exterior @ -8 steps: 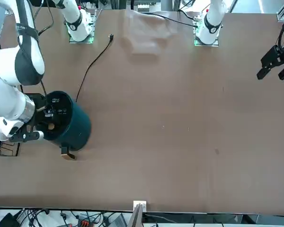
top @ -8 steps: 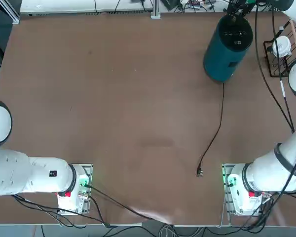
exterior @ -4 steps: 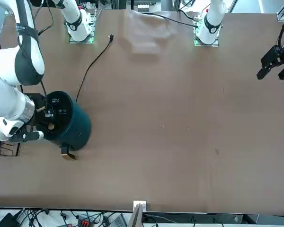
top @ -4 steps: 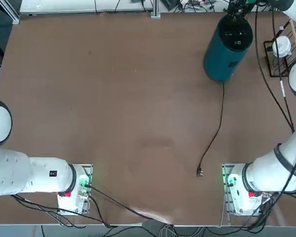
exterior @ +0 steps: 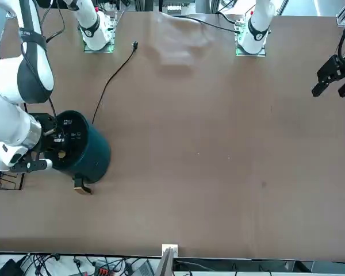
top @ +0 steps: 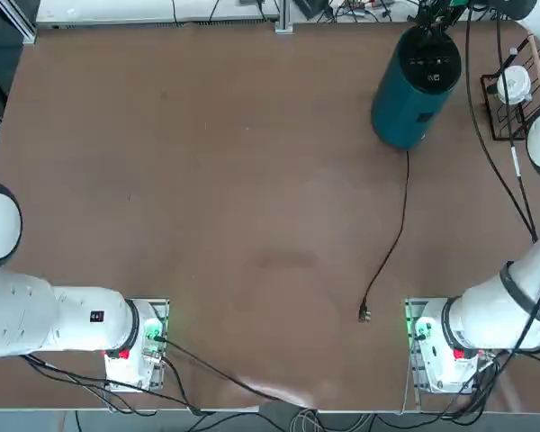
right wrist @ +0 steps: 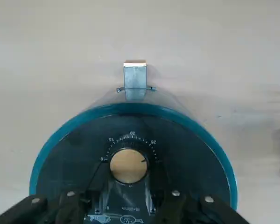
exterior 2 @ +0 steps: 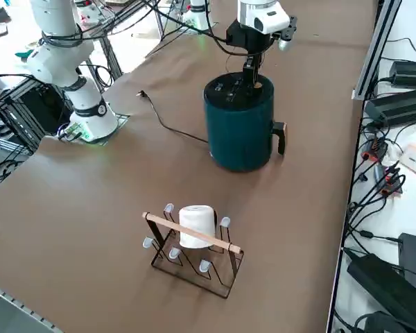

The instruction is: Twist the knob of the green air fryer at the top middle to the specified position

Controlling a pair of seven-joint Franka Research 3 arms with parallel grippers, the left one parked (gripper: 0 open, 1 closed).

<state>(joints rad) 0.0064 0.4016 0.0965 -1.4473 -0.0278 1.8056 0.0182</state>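
Note:
The green air fryer (top: pixel 412 94) (exterior: pixel 86 154) (exterior 2: pixel 239 132) stands upright at the table's far edge, right of the middle. In the right wrist view its black top panel (right wrist: pixel 74 163) carries a tan knob (right wrist: pixel 128 165) ringed by white scale marks; a dark pointer line on the knob aims toward the right of the scale. My right gripper (right wrist: pixel 128 181) (exterior 2: pixel 250 75) (top: pixel 429 20) reaches straight down onto the panel. Its two dark fingers stand against either side of the knob (exterior: pixel 62 153), shut on it.
A black wire rack (exterior 2: pixel 194 246) (top: pixel 513 90) holding a white item stands to the right of the fryer. The fryer's thin black power cord (top: pixel 396 234) trails toward my base, unplugged. Its handle (right wrist: pixel 135 79) (exterior 2: pixel 281 136) points away from me, toward the far table edge.
The fingers have drawn in around the knob over the last second. The arm and the air fryer have stayed in place.

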